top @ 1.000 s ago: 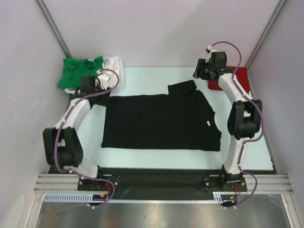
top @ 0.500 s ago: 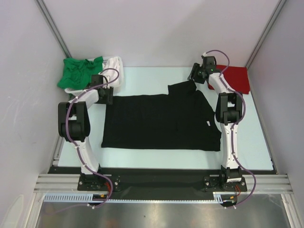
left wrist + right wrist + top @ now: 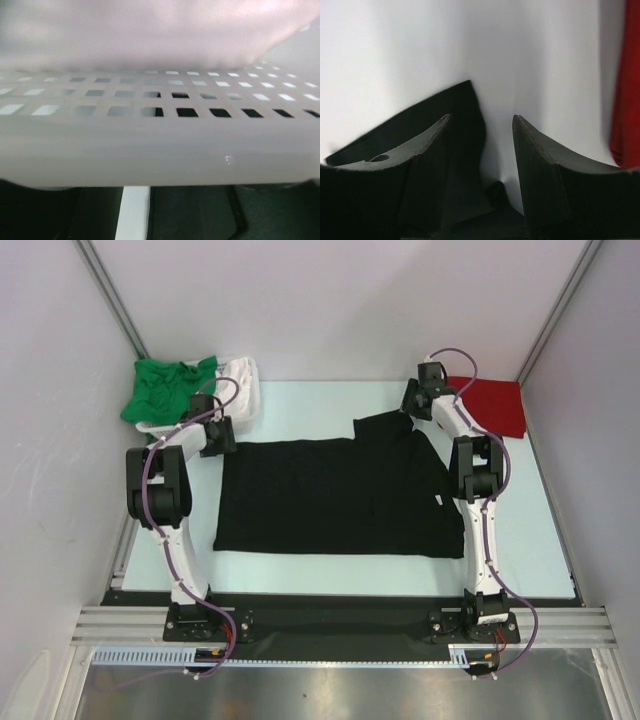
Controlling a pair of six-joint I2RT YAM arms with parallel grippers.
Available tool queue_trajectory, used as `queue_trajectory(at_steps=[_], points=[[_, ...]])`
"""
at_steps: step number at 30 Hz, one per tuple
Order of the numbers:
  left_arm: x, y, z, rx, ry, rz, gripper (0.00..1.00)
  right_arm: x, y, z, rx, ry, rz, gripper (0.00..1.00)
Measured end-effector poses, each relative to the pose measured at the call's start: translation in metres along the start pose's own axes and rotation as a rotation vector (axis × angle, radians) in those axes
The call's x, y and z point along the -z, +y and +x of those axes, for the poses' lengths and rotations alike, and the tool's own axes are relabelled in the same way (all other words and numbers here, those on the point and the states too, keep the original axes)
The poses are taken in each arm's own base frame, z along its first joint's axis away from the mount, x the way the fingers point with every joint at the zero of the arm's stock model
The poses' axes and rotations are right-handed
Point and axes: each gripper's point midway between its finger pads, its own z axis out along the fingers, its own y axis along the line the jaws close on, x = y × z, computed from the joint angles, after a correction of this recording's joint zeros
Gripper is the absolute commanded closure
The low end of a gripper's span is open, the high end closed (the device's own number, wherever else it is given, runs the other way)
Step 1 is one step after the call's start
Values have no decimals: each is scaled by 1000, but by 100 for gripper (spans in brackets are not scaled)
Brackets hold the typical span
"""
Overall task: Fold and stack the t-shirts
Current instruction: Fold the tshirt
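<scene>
The black t-shirt [image 3: 340, 495] lies spread flat on the table. The green t-shirt [image 3: 165, 388] and the white t-shirt [image 3: 238, 373] lie crumpled in the basket at the back left. The red t-shirt [image 3: 490, 405] lies folded at the back right and shows at the right edge of the right wrist view [image 3: 625, 100]. My left gripper [image 3: 222, 437] is at the black shirt's far left corner, against the basket; its jaws do not show clearly. My right gripper [image 3: 412, 405] [image 3: 481, 117] is open over the black sleeve [image 3: 445, 115], empty.
The white plastic basket [image 3: 252, 402] stands at the back left; its perforated wall [image 3: 160, 150] fills the left wrist view at close range. Grey walls enclose the table on three sides. The arm bases stand at the near edge.
My right gripper has come down to the black sleeve. My left gripper has come down at the black shirt's corner.
</scene>
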Motion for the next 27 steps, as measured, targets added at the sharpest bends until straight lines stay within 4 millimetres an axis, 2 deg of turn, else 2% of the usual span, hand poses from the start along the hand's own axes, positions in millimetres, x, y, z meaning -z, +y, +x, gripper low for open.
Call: queue_trajectory(at_steps=[2,3,4,6,7,9,11,16,20,24,27], points=[[-2,1,-4,22,2,4,52,0,-6,0,13,-8,40,45],[-3,0,-5,35,4,9,63,0,-7,1,19,-8,51,45],[-4,0,-6,50,6,12,70,0,-7,1,25,-8,54,45],[-6,0,-6,68,10,21,89,1,-6,2,39,-2,51,50],[-6,0,-6,79,13,28,92,1,-5,3,45,4,45,53],[-6,-3,-5,82,20,45,100,2,0,7,53,25,22,69],[-5,-7,-4,82,26,68,100,1,8,11,45,40,-17,84],[-3,-13,-2,82,27,108,100,3,22,18,8,79,-102,100],[1,-15,9,88,40,142,100,13,26,26,-9,109,-148,100],[8,-15,17,82,41,170,100,44,37,18,-11,105,-203,100],[17,-13,24,70,42,175,100,84,48,4,8,59,-248,100]])
